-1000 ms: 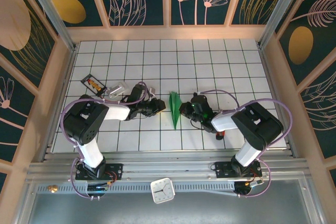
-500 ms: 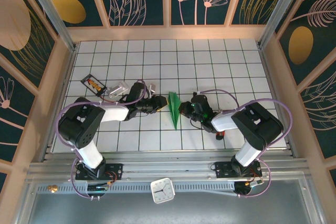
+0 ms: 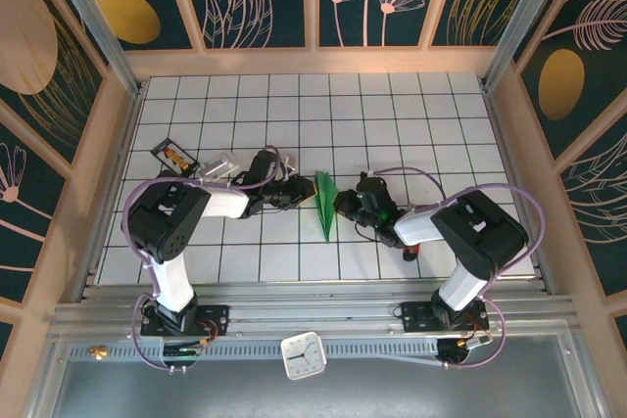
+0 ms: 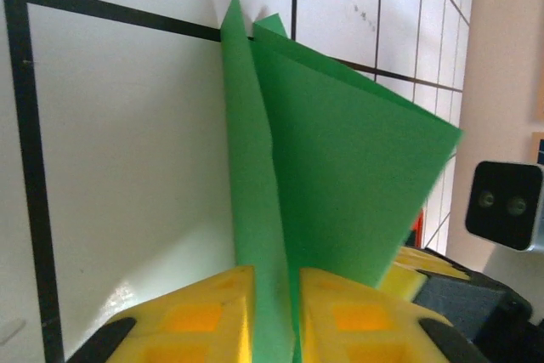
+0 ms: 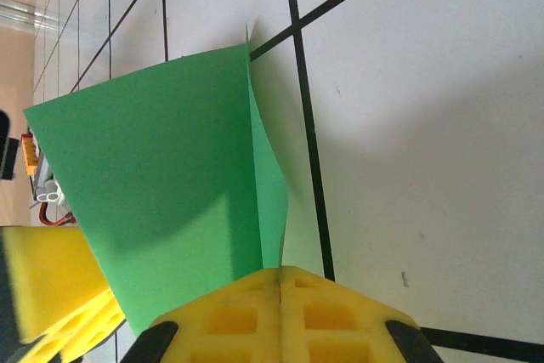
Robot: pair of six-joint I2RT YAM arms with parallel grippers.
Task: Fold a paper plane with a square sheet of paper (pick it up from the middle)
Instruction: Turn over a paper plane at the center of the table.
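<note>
The green paper plane (image 3: pixel 324 205) lies at the table's middle, its point toward the near edge and its wings standing up from the centre crease. My left gripper (image 3: pixel 303 193) is at its left side. In the left wrist view a raised fold of the paper plane (image 4: pixel 340 184) fills the narrow gap between my left gripper's (image 4: pixel 270 274) yellow pads. My right gripper (image 3: pixel 343 205) is at the right side. In the right wrist view its pads meet at my right gripper (image 5: pixel 280 271), with a thin edge of the paper plane (image 5: pixel 161 176) running into the seam.
A small printed card (image 3: pixel 174 156) and a clear packet (image 3: pixel 221 165) lie behind the left arm. A red piece (image 3: pixel 410 254) sits under the right arm. A clock (image 3: pixel 303 355) rests on the near rail. Wooden walls ring the tiled table (image 3: pixel 392 115).
My left gripper has slid right up against the plane, then narrowed on the raised fold. The right gripper and the plane have stayed put.
</note>
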